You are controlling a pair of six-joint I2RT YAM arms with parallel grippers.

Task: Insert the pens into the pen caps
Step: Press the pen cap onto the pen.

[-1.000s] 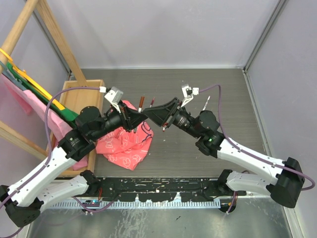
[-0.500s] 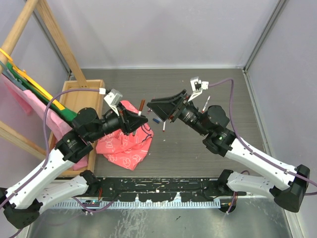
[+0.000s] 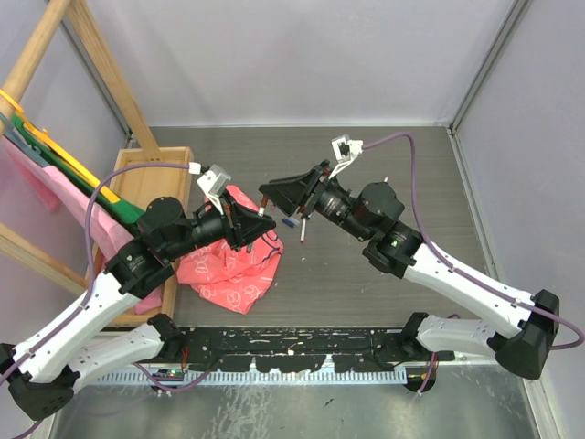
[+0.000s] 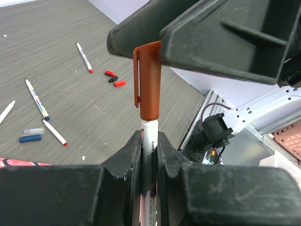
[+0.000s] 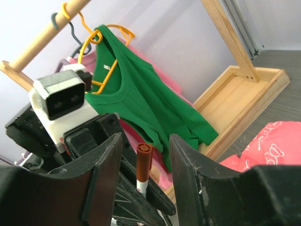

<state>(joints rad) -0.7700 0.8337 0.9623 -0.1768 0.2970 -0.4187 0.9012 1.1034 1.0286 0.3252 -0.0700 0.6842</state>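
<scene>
My left gripper [image 4: 149,137] is shut on a white-barrelled pen [image 4: 149,146] that points up out of its jaws. A brown-red pen cap [image 4: 148,80] with a clip sits on that pen's tip. My right gripper [image 5: 143,146] is open, its two fingers standing either side of the same cap [image 5: 144,162] without touching it. From above, both grippers meet over the pink cloth's far edge, at the capped pen [image 3: 263,198]. Other pens [image 4: 37,99] lie loose on the table, along with red and black caps [image 4: 114,78] and a blue cap [image 4: 30,138].
A crumpled pink patterned cloth [image 3: 233,261] lies under the left arm. A wooden tray [image 3: 155,174] and a rack of hanging clothes [image 3: 55,165] stand at the left. A loose pen [image 3: 303,229] and a blue cap [image 3: 287,220] lie below the right gripper.
The right gripper has opened off the cap, drawn back to the right, then come in again around the cap. The left gripper has kept hold of the pen.
</scene>
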